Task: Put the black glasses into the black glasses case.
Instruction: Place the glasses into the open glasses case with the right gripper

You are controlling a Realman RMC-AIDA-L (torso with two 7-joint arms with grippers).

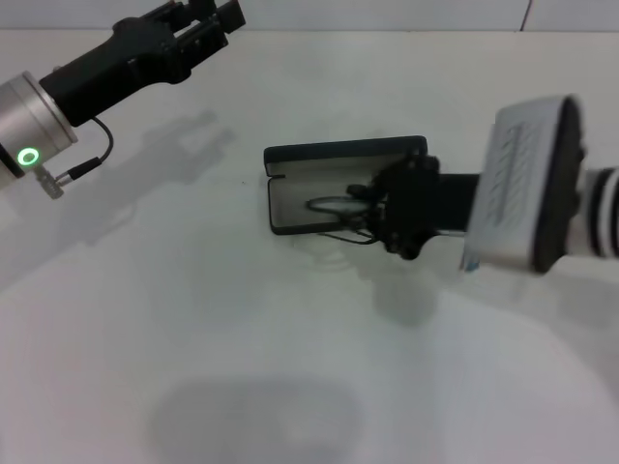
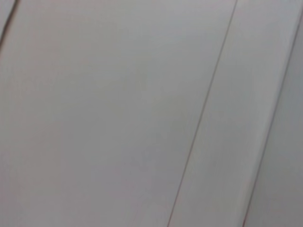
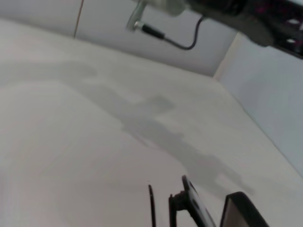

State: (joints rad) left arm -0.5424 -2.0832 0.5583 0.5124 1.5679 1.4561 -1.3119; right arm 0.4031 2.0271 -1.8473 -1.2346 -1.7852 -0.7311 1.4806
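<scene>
The black glasses case point(image 1: 290, 198) lies open in the middle of the white table, its lid point(image 1: 343, 153) standing up on the far side. My right gripper point(image 1: 375, 208) reaches in from the right over the case's right end and is shut on the black glasses point(image 1: 331, 205), whose lens rim lies over the pale lining. One thin temple arm point(image 1: 350, 238) hangs past the case's near edge. In the right wrist view, thin black parts of the glasses point(image 3: 182, 202) show at the lower edge. My left gripper point(image 1: 211, 17) is open and empty, raised at the far left.
The white table point(image 1: 193, 319) spreads around the case, with the wall behind its far edge. The left wrist view shows only pale wall panels point(image 2: 118, 113). The right wrist view shows the left arm with its cable point(image 3: 180, 42) above the table.
</scene>
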